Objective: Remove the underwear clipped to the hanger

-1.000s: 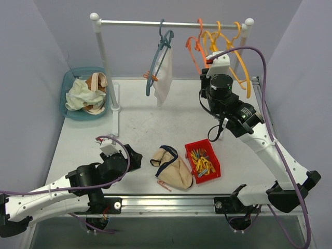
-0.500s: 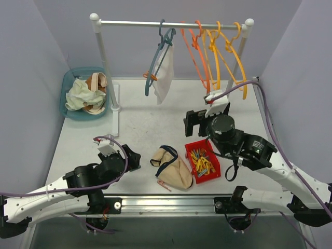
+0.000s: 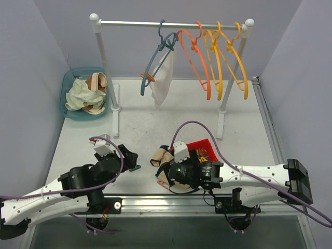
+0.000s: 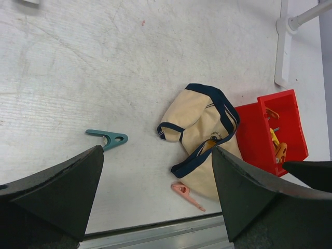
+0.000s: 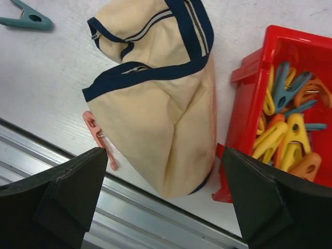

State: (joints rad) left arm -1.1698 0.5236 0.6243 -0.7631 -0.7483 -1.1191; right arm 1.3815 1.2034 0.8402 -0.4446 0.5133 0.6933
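**Cream briefs on the table under the right gripper; white briefs hanging on the blue hanger**

In the top view the right gripper sits low at the centre bottom of the frame, right over the cream briefs with dark trim. Only the garment's left edge shows from under it. In the right wrist view these briefs fill the middle of the frame, lying crumpled on the table. The right gripper has its fingers spread wide at the lower corners, with nothing held between them. Whether they touch the fabric cannot be told.

A red bin of coloured clips stands just beside the briefs at the right of that frame. A pink clip lies against the lower left edge of the fabric, and a teal clip lies apart in the upper left corner.

The left gripper is also spread wide and empty. It is at the bottom of its own view, and the cream briefs lie above and to the right of it.

The white briefs hang from the blue hanger on the rail at the top centre of the overhead frame, well apart from both grippers.
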